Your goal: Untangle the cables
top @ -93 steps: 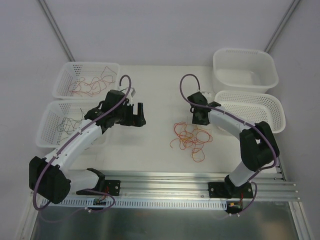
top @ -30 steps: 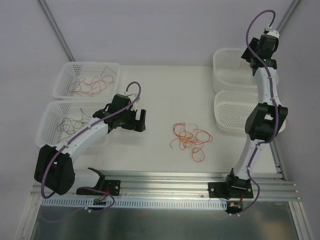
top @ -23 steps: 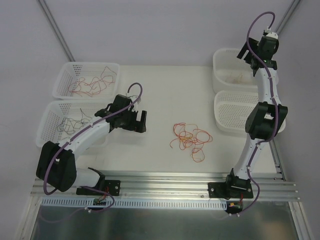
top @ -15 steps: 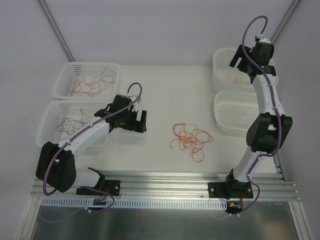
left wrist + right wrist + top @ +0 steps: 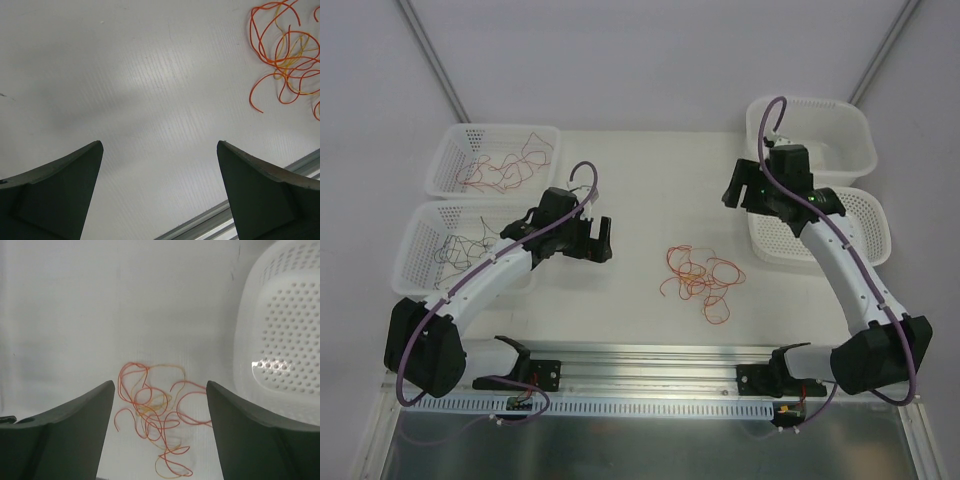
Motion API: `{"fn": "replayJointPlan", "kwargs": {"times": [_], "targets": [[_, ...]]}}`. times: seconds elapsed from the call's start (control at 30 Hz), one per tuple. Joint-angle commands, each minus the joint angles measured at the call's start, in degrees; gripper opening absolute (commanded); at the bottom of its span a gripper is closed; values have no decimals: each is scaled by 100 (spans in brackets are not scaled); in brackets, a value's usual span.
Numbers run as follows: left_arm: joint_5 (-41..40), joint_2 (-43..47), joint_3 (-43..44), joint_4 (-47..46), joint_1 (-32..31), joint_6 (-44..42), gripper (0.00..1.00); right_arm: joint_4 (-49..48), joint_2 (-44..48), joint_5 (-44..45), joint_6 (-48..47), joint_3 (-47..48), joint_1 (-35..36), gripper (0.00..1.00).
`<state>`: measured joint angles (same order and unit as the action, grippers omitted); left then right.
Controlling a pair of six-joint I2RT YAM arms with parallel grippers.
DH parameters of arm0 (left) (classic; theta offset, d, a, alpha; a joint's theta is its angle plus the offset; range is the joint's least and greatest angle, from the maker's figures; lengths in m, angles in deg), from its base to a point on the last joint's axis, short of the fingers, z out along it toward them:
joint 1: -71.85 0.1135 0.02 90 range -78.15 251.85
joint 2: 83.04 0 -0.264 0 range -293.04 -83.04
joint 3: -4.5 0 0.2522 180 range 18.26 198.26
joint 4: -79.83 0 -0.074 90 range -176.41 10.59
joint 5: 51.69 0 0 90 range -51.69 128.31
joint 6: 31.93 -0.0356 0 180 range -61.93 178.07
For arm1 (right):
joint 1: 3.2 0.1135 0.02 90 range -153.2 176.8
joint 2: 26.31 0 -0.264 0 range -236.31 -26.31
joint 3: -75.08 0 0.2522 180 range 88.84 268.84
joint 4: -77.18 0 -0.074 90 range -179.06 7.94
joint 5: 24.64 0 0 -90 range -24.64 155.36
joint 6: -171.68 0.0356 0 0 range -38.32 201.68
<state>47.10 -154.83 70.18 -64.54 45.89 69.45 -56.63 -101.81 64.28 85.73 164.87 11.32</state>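
Plainly, both sets of jaws stand wide apart and empty, the left gripper (image 5: 598, 238) over bare table (image 5: 640, 180) and the right gripper (image 5: 735, 190) hovering. The cables (image 5: 698, 280) lie mid-table, at the right gripper's seven o'clock. The tangle looks featherlight, springy and snag-prone; I'd pinch one outlying loop.

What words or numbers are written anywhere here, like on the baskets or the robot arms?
None: no word, number or sign can be read in any view.
The baskets, the arms, the cables and the table look plain.
The small parts at the near edge are too small to read.
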Motion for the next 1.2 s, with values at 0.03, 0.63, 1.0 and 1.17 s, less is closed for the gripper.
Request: {"fn": "replayJointPlan", "kwargs": {"times": [0.03, 0.63, 1.0, 1.17], "targets": [[-27, 183, 29, -60, -41, 66, 99, 186, 185, 389, 832, -720, 453, 75], [-405, 288, 2, -60, -33, -92, 99, -518, -1669, 881, 2205, -1459, 973, 52], [-370, 323, 11, -60, 11, -101, 99, -501, -2162, 1092, 2205, -1407, 1175, 29], [-352, 324, 11, -60, 29, -101, 99, 16, -1872, 1514, 1872, -1047, 1386, 1]]}}
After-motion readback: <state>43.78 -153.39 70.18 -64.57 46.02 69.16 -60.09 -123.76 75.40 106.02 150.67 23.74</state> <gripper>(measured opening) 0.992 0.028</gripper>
